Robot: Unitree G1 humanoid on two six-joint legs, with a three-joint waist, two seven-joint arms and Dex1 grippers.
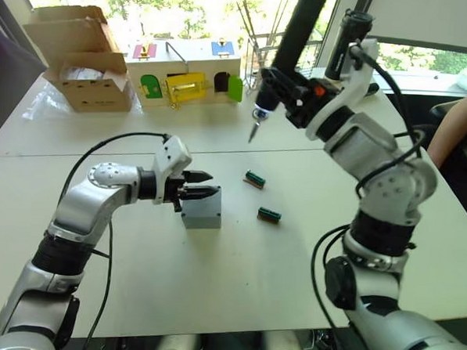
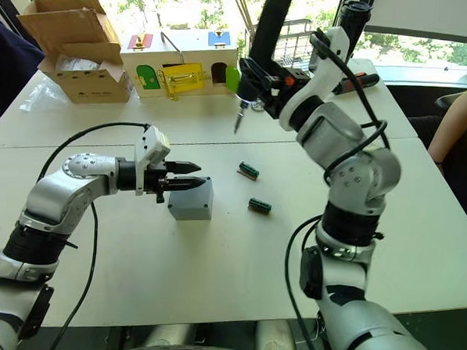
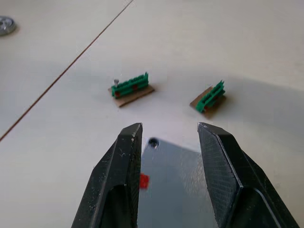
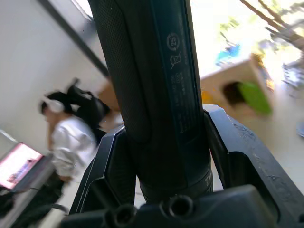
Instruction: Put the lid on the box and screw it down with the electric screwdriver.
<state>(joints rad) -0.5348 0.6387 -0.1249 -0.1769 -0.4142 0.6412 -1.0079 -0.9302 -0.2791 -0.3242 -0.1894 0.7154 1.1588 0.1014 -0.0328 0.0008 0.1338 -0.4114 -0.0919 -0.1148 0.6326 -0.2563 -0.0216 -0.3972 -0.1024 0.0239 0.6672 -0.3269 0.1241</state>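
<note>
Box [image 1: 202, 208] sits right beneath your half-open, empty left gripper [image 1: 204, 185], while the right gripper [image 1: 278, 91], clamping the upright electric screwdriver [image 1: 291, 45], hovers well beyond it.

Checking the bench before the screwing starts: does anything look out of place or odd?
Two small green parts lie loose on the table beside the grey box, each at its own angle. Nothing looks spilled or damaged.

Electric screwdriver [image 4: 161, 90]: small printed symbols and fine lines of print on barrel; only a circled "25" legible.
Box [image 3: 178, 183]: red mark, no lettering readable.
</note>
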